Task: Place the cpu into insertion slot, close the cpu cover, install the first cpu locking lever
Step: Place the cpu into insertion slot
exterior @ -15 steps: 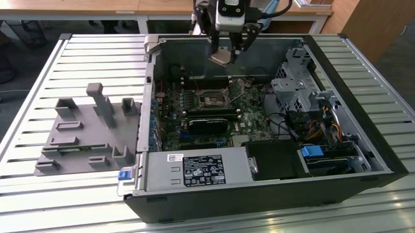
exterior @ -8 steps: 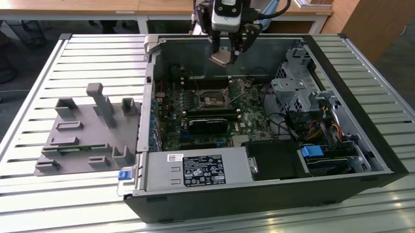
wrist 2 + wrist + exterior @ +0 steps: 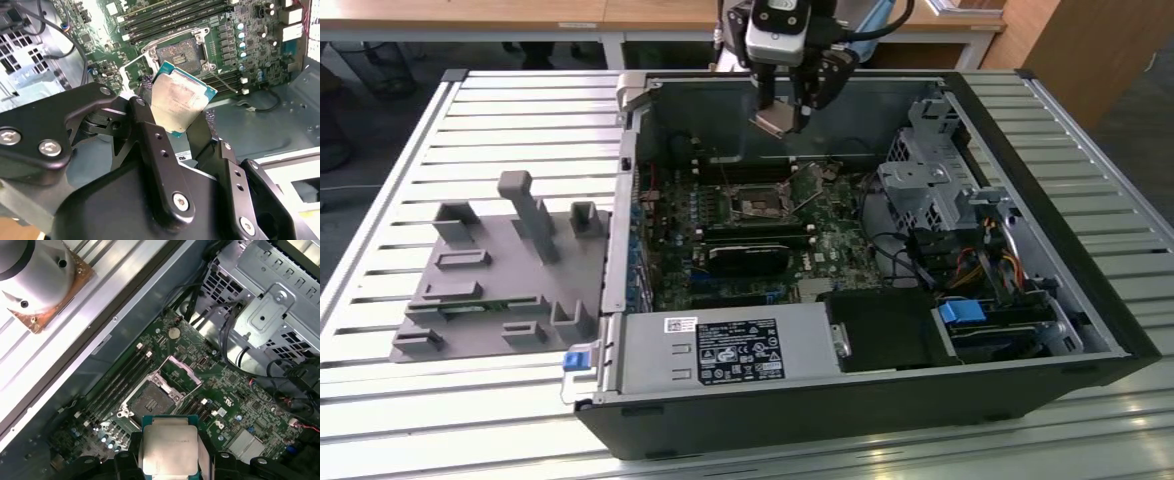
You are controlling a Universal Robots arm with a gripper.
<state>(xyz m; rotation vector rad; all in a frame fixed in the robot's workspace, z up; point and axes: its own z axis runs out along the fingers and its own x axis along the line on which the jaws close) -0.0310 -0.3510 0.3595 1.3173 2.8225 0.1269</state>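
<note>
Black and two-fingered, the hand [image 3: 781, 112] hangs over the open black computer case [image 3: 854, 410], its fingers pinching the cpu [image 3: 775, 119], a small flat square chip with a pale silver-beige metal top and a teal edge. The second wrist view shows the chip [image 3: 180, 97] gripped by two opposite sides and held at a tilt. It is in the air, well apart from the insertion slot [image 3: 758, 203], the square socket with a dark centre and silver rim set into the green circuit board [image 3: 827, 225]. In the first wrist view the cpu cover [image 3: 184, 374], a thin square silver frame, stands swung up beside the bare socket [image 3: 150, 400], so the way in looks free. To my eye, a good placement needs the chip levelled flat, squared to the socket's edges and lowered without pressing or sliding, since the contacts below would bend easily. The case lies on a slatted pale metal surface [image 3: 480, 110], with a grey moulded fixture block [image 3: 494, 270] just beside it on the exterior view's left. Wooden desks [image 3: 520, 15] stand behind.
</note>
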